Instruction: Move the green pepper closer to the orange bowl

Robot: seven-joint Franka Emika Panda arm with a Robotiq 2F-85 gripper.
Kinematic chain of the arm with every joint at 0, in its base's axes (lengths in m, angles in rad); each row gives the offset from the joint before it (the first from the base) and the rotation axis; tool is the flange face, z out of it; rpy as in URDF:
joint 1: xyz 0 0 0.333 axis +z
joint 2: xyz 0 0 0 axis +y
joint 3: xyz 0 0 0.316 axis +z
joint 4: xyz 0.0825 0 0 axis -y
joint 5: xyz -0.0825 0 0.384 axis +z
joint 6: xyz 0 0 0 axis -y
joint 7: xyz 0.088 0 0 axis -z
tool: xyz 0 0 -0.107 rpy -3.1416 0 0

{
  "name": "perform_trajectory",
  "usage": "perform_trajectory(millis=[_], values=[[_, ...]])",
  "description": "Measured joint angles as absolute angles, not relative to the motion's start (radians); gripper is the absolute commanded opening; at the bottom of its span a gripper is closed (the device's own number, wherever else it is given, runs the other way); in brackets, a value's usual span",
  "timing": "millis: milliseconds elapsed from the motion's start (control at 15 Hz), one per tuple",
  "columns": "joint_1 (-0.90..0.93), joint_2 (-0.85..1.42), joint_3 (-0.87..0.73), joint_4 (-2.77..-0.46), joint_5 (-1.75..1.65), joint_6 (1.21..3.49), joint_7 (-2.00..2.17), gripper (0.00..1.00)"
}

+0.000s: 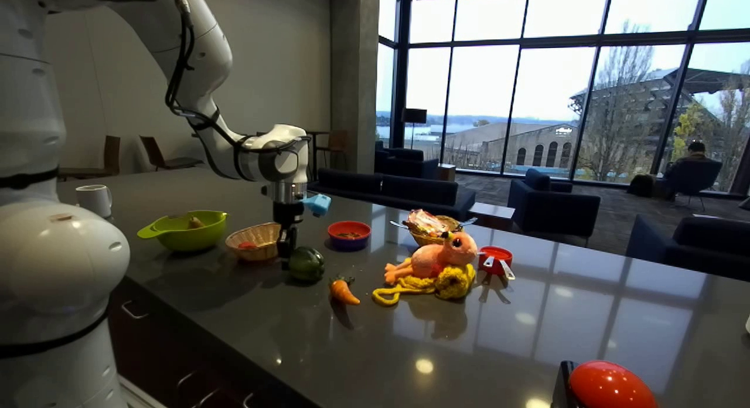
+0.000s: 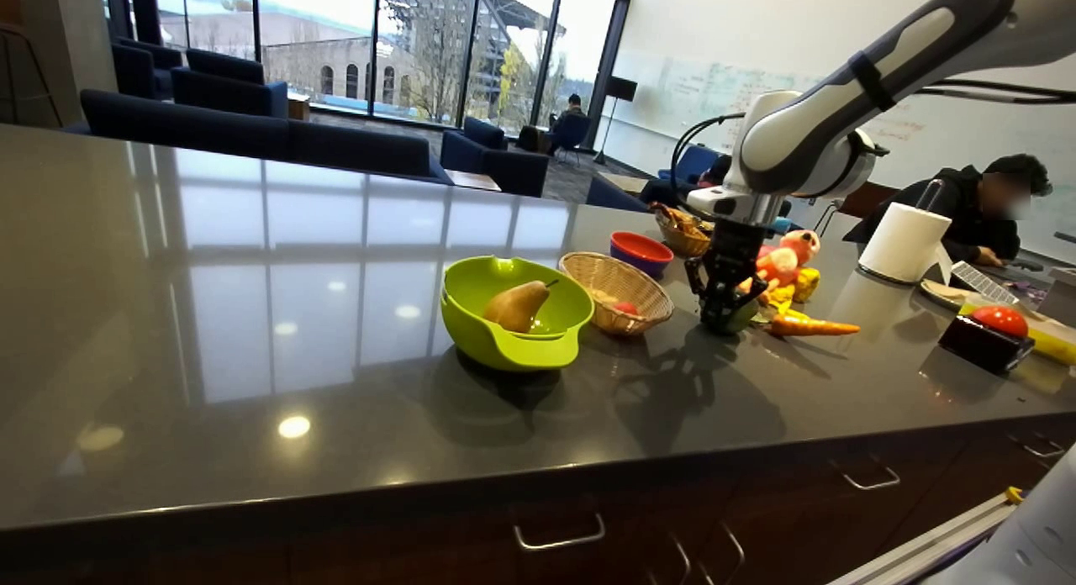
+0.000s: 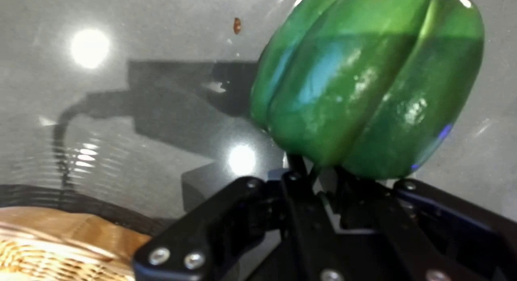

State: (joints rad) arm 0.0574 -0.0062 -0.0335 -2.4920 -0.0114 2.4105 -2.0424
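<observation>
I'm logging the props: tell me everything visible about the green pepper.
The green pepper is plump and glossy, grooved into lengthwise lobes, perhaps plastic, partly shaded; no stem is discernible. It appears to rest on the grey counter, between a wicker basket and the carrot. The jaws stand right beside it; contact is unclear.

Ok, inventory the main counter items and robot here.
Green pepper: one, green, beside carrot
Carrot: one, orange, near plush
Plush: one, salmon, on yellow knitwork
Cups: count unclear, red, beside plush
Baskets: two, tan, flanking red bowl
Red bowl: one, red above purple, between baskets
Lime bowl: one, green, beside one basket
Pear: one, tan, in lime bowl
Mug: one, white, past lime bowl
Paper roll: one, white, near button
Button: one, red, near roll
Arm: one, white, overhead
Gripper: one, black, at pepper
</observation>
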Motion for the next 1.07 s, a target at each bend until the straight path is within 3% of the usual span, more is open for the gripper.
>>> perform_trajectory(millis=[1067], values=[[0.028,-0.096,-0.038,-2.404,0.104,2.412,-1.954,0.04]])
